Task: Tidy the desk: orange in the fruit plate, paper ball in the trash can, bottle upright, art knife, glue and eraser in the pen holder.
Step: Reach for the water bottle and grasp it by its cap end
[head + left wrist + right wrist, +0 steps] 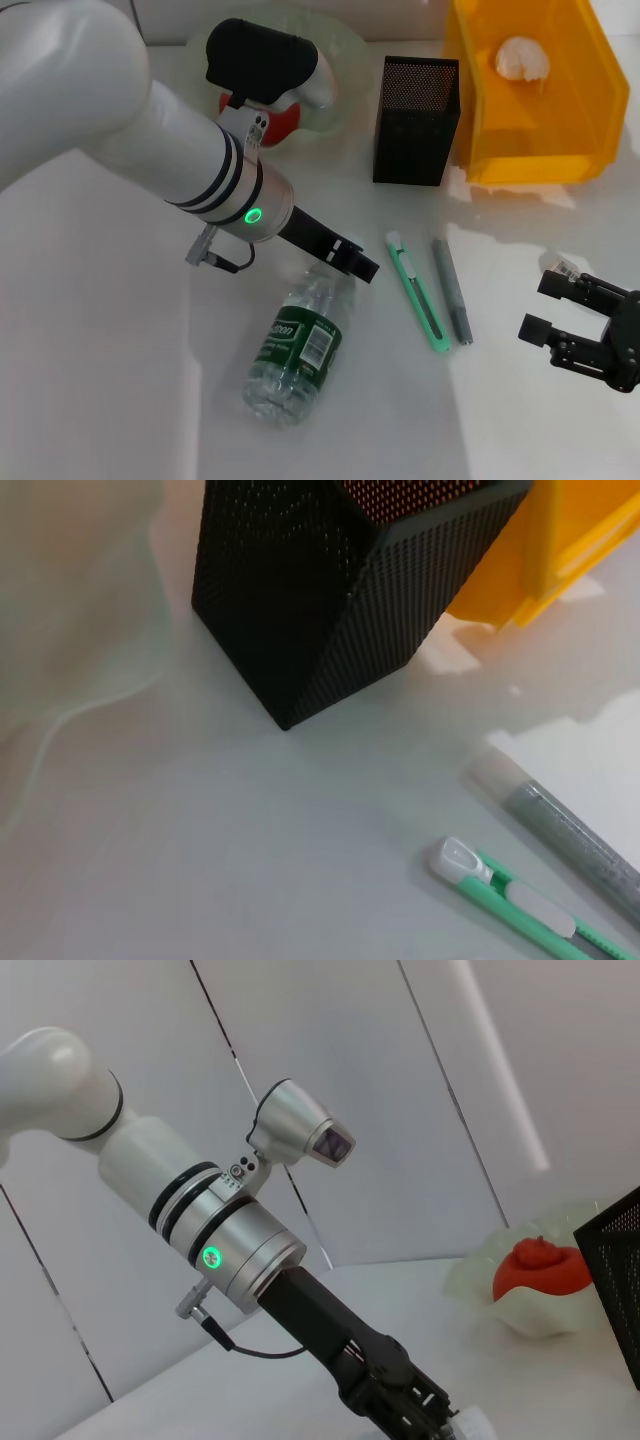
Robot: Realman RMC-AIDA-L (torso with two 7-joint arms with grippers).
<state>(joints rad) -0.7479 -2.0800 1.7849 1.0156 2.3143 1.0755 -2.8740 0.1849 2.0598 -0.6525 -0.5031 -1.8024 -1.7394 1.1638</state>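
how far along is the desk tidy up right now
Done: the orange sits in the fruit plate, the paper ball in the yellow trash can. In hand: the left claw is at the neck of the lying bottle. Left: art knife and glue lie beside the pen holder. Right claw hovers open.

Left arm reaches forward, its pincer (352, 262) low; right pincer (560, 315) hovers, fingers spread.
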